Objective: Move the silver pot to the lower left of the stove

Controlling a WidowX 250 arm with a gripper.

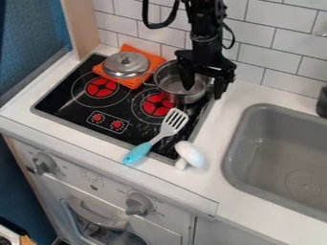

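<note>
Open jaws astride the silver pot's wall, at the back right of the stove

From my seat at the controls, I have the black two-finger gripper (203, 91) hanging down over the round silver metal pot (176, 90). The jaws are spread, one side down inside the pot and the other outside it, with the right-hand part of the wall between them; I cannot tell whether either side touches the metal. The pot sits upright at the back right of the black stove top (62, 98), behind the red-marked front right burner (157, 105), its open mouth facing up.

To the left of the pot I see a silver domed lid with a knob (126, 65), lying on a folded orange cloth (155, 59) at the back left of the stove top. Ahead of the lid is the red-marked left burner (102, 88).

A grey slotted spatula with a light-blue handle (174, 121) lies aslant over the front right of the stove top, its handle reaching onto the white worktop (220, 115). Just beside it, at the stove top's front right corner, is a white toy mushroom (190, 154). Further right, I have the grey sink (237, 148).
</note>
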